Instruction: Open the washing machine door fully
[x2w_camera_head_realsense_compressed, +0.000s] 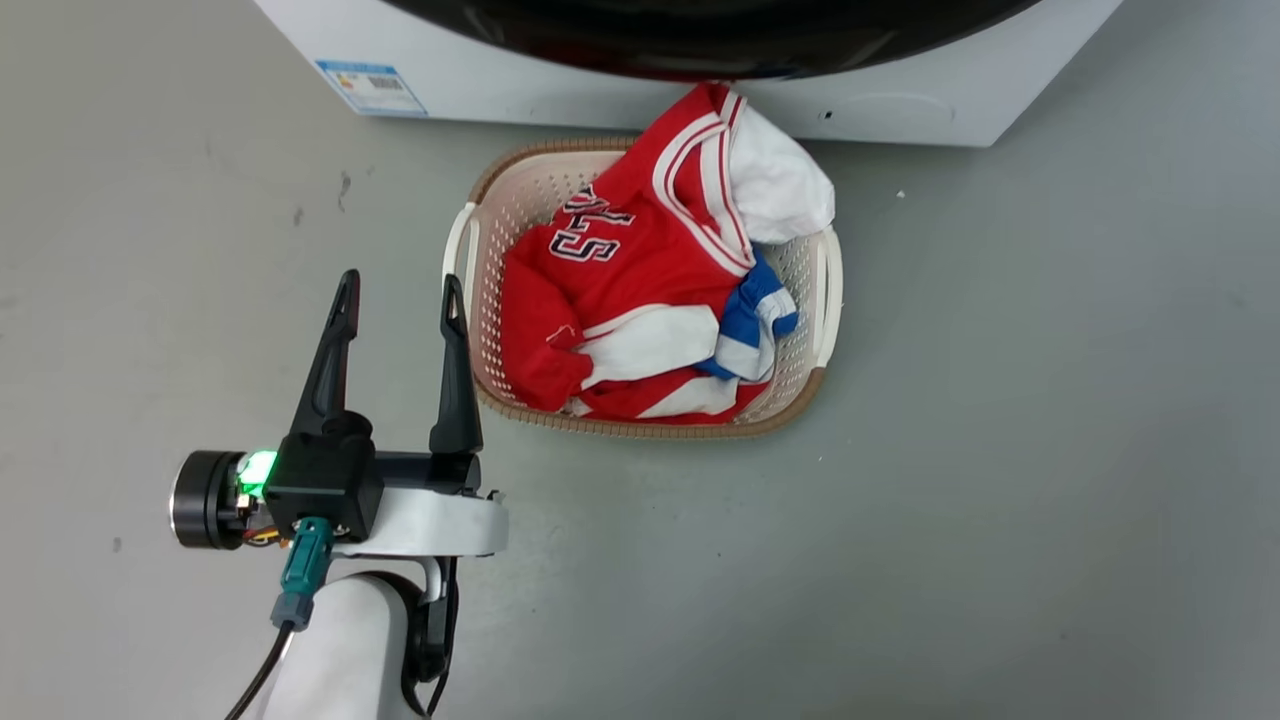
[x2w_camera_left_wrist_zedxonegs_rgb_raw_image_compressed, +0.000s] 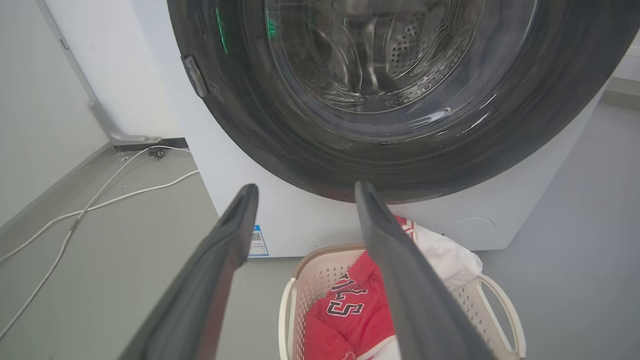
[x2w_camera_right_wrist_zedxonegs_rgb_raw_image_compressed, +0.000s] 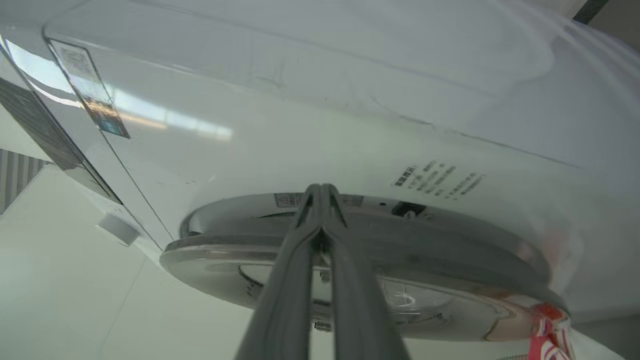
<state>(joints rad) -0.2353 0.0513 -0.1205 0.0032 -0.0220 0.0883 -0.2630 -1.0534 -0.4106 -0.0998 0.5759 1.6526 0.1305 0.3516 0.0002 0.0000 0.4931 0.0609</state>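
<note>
dark left gripper (x2w_camera_head_realsense_compressed: 400, 280) hangs wide open, empty, beside the laundry basket (x2w_camera_head_realsense_compressed: 650, 428), apparently in reserve. the washing machine door (x2w_camera_left_wrist_zedxonegs_rgb_raw_image_compressed: 300, 150) stands ajar. right gripper (x2w_camera_right_wrist_zedxonegs_rgb_raw_image_compressed: 320, 186), fingers pressed together on nothing, tips at its rim, likely to pry it.

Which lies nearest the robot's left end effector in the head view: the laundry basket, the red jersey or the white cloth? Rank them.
1. laundry basket: its left handle sits just right of the left end effector.
2. red jersey: heaped in the basket's middle.
3. white cloth: at the far right corner.
</note>
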